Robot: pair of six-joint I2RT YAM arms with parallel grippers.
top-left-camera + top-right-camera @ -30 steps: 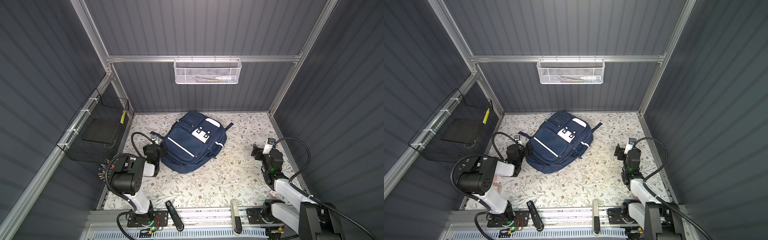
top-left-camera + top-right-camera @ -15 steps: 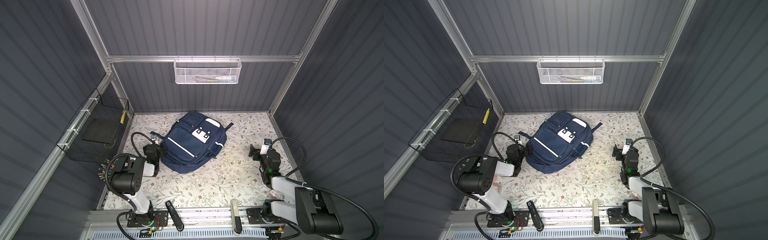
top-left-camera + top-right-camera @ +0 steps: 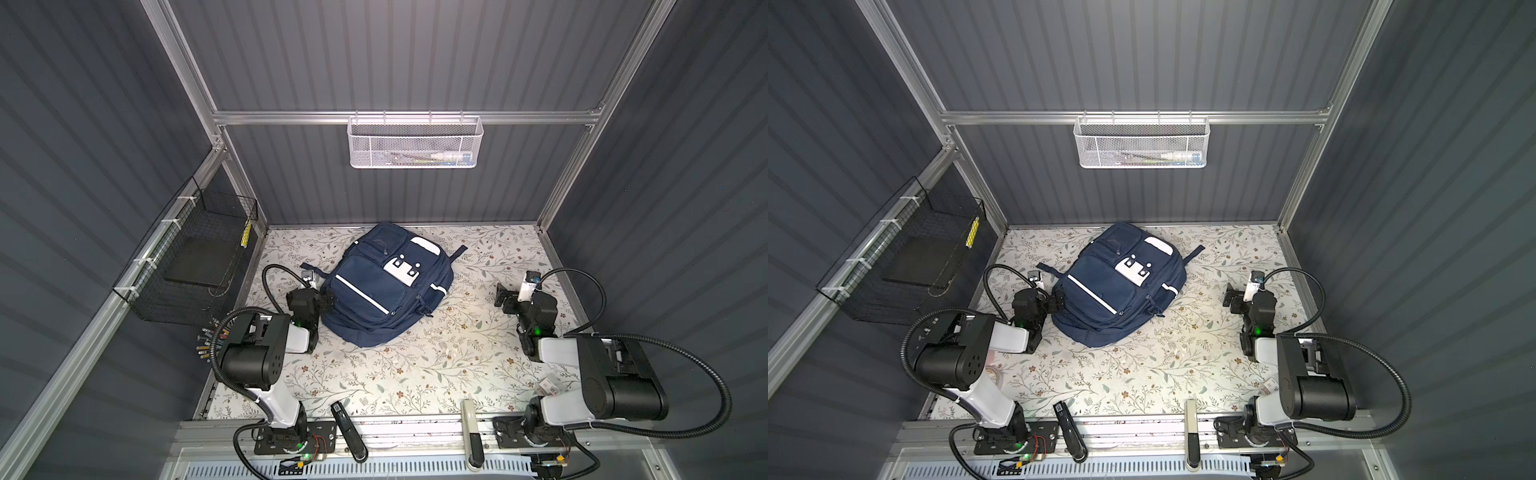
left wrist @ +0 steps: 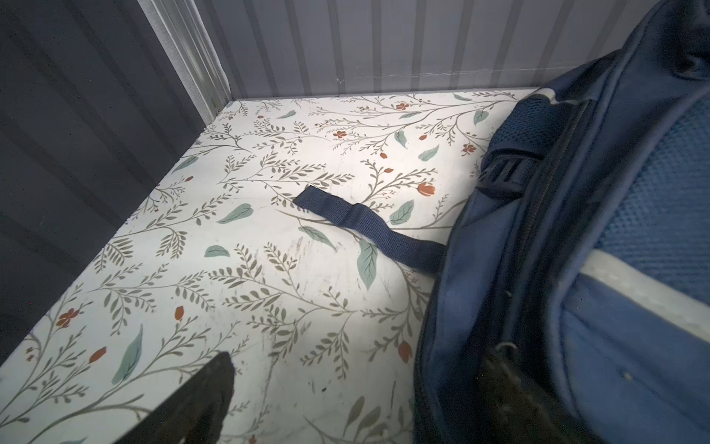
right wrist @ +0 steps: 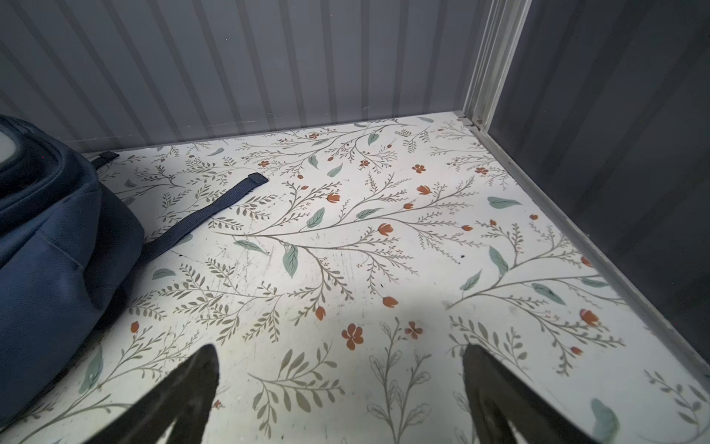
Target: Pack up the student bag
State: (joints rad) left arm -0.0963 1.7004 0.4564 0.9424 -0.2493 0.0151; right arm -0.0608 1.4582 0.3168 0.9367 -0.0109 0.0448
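Well, nearest the front edge a long black stapler-like tool [image 3: 349,432] and a pale grey bar-shaped object [image 3: 472,432] lie on the metal rail, both untouched. Beyond them is the white floral-printed tabletop [image 3: 415,365]. The left gripper [image 3: 326,300] sits low at the left flank of the student bag [image 3: 384,291], a large navy blue fabric backpack with a white stripe and white patches. The jaws are spread wide and hold nothing, and in the left wrist view one dark finger [image 4: 511,392] presses against the bag's side by a zip seam. The right gripper [image 3: 505,296] is likewise gaping and empty, well apart from the bag across bare table. The bag lies face up toward the back of the table, and as far as I can tell its pockets are shut. So I judge this the opening step: the left jaws need a zip pull or fold of cloth to pinch while the right arm crosses over to steady the soft body, which may slide. Loose navy strap ends [image 4: 369,226] [image 5: 203,215] trail on either side and could snag. A cluster of pencils [image 3: 210,340] lies at the table's left edge. Farther off, a black wire basket [image 3: 187,266] hangs on the left wall, and a white mesh basket [image 3: 415,143] holding pens hangs on the back wall.
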